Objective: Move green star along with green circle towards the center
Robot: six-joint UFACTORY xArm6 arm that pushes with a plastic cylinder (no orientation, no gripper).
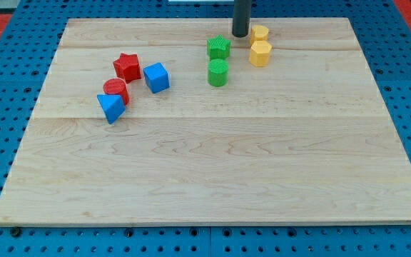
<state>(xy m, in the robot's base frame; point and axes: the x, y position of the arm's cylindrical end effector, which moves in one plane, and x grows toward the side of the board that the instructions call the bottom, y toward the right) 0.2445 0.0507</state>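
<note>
The wooden board (212,171) is big, and most of it is bare, so there is room in the middle for the two green blocks.

I have no hand that opens or shuts, only a dark rod. My tip (240,34) rests on the board at the far side, a bit right of the middle. It is just right of the green star (219,48) and a little farther back, not touching it as far as I can tell. The green circle (217,72) sits just in front of the star, on the near side.

What could go wrong? My tip is off to the star's right side. If I push from here, I think the star would slide left and slip past the circle, so the two would split up. I should get behind the star first.

Two yellow blocks are close on the right. The far yellow block (260,33) is just beside my tip, and the near yellow block (260,53) is in front of it. A wide swing could knock them.

Well off to the left sit the blue cube (156,77), red star (127,66), red circle (115,90) and blue triangle (110,107). They are not in the way.
</note>
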